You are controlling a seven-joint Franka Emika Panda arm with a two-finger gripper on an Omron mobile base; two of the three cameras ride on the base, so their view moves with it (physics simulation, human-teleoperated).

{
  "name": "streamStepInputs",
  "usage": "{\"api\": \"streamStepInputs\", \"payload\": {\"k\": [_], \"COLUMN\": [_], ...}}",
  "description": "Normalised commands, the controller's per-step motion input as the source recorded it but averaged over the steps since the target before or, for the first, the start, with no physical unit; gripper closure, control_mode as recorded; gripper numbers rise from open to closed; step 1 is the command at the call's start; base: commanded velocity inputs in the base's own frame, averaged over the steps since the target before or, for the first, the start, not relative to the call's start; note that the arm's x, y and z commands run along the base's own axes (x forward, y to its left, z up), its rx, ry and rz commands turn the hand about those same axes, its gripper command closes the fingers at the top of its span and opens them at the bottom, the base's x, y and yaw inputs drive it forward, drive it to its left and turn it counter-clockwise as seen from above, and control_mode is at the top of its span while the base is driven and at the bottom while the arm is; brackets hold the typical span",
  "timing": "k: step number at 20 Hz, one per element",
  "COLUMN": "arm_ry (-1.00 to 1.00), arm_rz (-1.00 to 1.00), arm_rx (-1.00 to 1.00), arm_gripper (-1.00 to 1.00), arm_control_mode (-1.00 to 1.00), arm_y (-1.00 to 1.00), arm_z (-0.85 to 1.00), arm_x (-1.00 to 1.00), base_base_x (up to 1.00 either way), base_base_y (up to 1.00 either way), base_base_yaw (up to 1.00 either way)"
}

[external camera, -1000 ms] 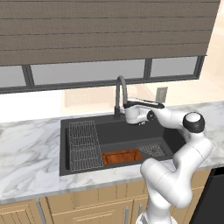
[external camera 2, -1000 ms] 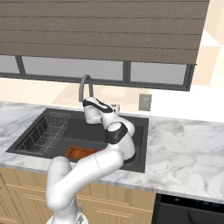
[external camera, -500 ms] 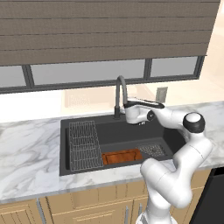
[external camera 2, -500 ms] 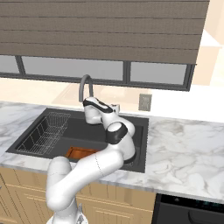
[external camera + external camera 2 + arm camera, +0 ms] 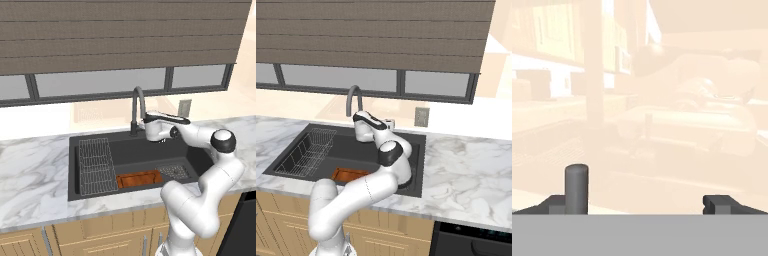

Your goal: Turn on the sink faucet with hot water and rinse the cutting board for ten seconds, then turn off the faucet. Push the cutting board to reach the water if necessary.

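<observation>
Reddish-brown wood sits nearest: the cutting board (image 5: pixel 138 178) lies flat on the floor of the sink (image 5: pixel 75 170), hard against the front wall, just right of the grey wire rack (image 5: pixel 95 165) and just left of the perforated drain plate (image 5: pixel 174 171). From the right base view the board (image 5: pixel 349 174) peeks out partly behind the robot's white arm. The basin is matte charcoal, set into a white-grey marble counter (image 5: pixel 30 172).

Further back, the arm reaches across the sink and the gripper (image 5: pixel 148 131) sits right up beside the sink faucet (image 5: pixel 136 106), low, at the level of its base. In the right base view the gripper (image 5: pixel 359 131) is just below and in front of the faucet's (image 5: pixel 353 100) arched spout. From the hand view the fingertips (image 5: pixel 727 204) stand well apart, spread wide, and a short dark-grey cylinder (image 5: pixel 576 187) stands right by the left tip; whether it touches cannot be told.

Behind the faucet, an outlet plate (image 5: pixel 184 106) sits on the wall, and above it a window (image 5: pixel 100 82) under a lowered slatted blind (image 5: pixel 120 32).
</observation>
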Motion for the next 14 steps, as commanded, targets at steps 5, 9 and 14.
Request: {"api": "streamStepInputs", "payload": {"k": [5, 9, 14], "arm_ry": [0.00, 0.00, 0.00], "arm_rz": [0.00, 0.00, 0.00], "arm_rx": [0.03, 0.02, 0.02], "arm_gripper": [-1.00, -1.00, -1.00], "arm_control_mode": [-1.00, -1.00, -1.00], "arm_y": [-0.11, -0.10, -0.16], "arm_z": [0.00, 0.00, 0.00], "arm_x": [0.00, 0.00, -0.01], "base_base_x": [0.00, 0.00, 0.00], "base_base_y": [0.00, 0.00, 0.00], "base_base_yaw": [0.00, 0.00, 0.00]}}
